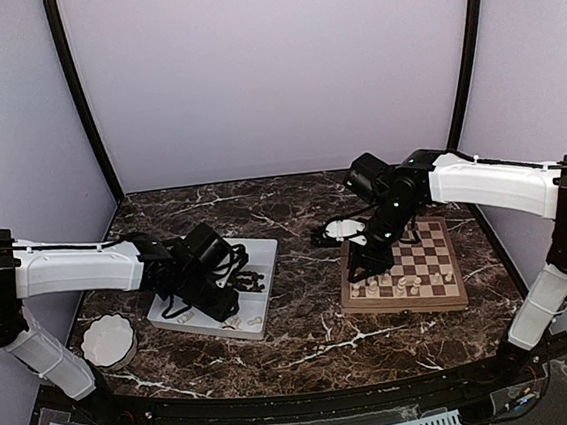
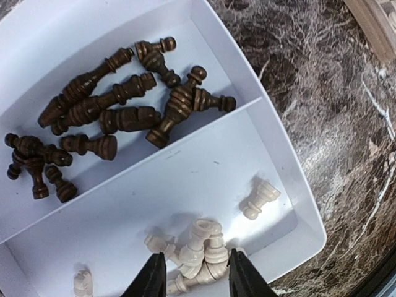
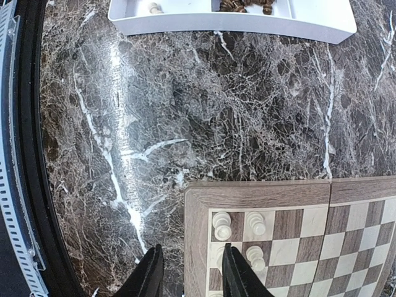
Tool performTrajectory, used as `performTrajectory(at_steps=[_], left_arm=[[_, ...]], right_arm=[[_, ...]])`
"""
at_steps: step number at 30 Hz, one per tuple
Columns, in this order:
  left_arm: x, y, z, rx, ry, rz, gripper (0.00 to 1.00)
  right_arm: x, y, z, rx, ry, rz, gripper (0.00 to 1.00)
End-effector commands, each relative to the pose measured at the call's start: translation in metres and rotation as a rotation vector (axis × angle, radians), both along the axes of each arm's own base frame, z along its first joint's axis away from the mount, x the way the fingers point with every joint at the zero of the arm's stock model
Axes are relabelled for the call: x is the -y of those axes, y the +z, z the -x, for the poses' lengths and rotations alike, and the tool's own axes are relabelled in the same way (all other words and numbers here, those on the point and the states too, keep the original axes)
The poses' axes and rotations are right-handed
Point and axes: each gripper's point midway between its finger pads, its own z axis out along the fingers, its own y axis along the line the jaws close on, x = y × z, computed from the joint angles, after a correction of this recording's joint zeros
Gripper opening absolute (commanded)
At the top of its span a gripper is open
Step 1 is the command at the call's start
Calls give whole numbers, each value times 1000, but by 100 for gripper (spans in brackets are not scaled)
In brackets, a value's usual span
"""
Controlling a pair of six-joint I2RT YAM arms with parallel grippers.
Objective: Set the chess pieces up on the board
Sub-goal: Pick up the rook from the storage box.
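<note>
The white tray (image 2: 185,179) has three compartments. Dark brown chess pieces (image 2: 124,93) lie in the middle one. In the near one a pile of cream pieces (image 2: 201,250) lies between the fingers of my left gripper (image 2: 198,275), which stands open around it low in the tray (image 1: 267,246). A lone cream piece (image 2: 260,199) lies to the right. Over the left edge of the board (image 3: 260,193) my right gripper (image 3: 189,272) is open and empty. Cream pieces (image 3: 221,224) stand on the corner squares, and one is partly hidden by the right finger. In the top view the right gripper (image 1: 364,265) hovers at the board's (image 1: 452,295) left side.
A white scalloped bowl (image 1: 108,340) sits at the near left of the dark marble table. A small white part shows on the right gripper. The tray (image 3: 235,23) shows across the marble in the right wrist view. A black rail (image 3: 25,154) edges the table.
</note>
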Motion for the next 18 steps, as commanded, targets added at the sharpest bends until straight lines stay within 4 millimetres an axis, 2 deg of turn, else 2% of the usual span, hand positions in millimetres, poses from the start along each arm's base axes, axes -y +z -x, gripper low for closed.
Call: performTrajectory(at_steps=[1,7,18], left_arm=[[-4,-19,13,-100,-16,-49,34],[-11,-32,24,-164,-32,-91,27],[-6,-41,18,-157,-56,-108,23]], right_arm=[[0,10,2,7,6,-28,34],[3,9,3,5,-1,-28,34],[5,3,3,-3,-3,-16,34]])
